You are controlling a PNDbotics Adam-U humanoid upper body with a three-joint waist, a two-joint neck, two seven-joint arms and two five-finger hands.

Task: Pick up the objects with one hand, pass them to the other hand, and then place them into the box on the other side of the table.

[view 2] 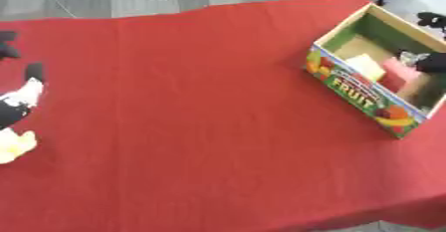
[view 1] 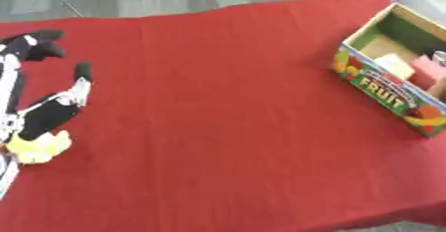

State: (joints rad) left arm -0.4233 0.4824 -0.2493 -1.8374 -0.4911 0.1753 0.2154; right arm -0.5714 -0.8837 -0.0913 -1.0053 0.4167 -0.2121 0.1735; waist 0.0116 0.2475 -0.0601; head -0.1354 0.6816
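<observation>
The red cloth-covered worktop (view 1: 218,116) fills nearly all of both views, and most of its surface is bare. Taking the open cardboard box printed with fruit pictures and the word FRUIT (view 1: 383,87) as the landmark, it stands at the robot's right edge of the worktop, turned askew. Inside it lie a pale cream block (view 1: 396,65) and, just beside that further along the printed wall, a pink block (view 1: 428,71); whether they touch cannot be told.

Well apart from the box, across the whole width of the cloth at the robot's left edge, is the black-and-white left hand (view 1: 54,107). Its fingers are open and empty, and a soft yellow lumpy object (view 1: 39,149) lies on the cloth beside the hand; one finger sticks up straight above it. The object looks rounded and squashy, with no clear long axis.

The right hand (view 2: 428,62) shows only as a dark shape at the box's far wall, over its interior, in the right eye view; whether its fingers are spread or closed cannot be told.

So the yellow thing lies on the far side from the box, on the cloth by the left hand, and the right hand is much the nearer to the box. By my judgement the right hand's work in the box comes next, while the left hand stays where it is.
</observation>
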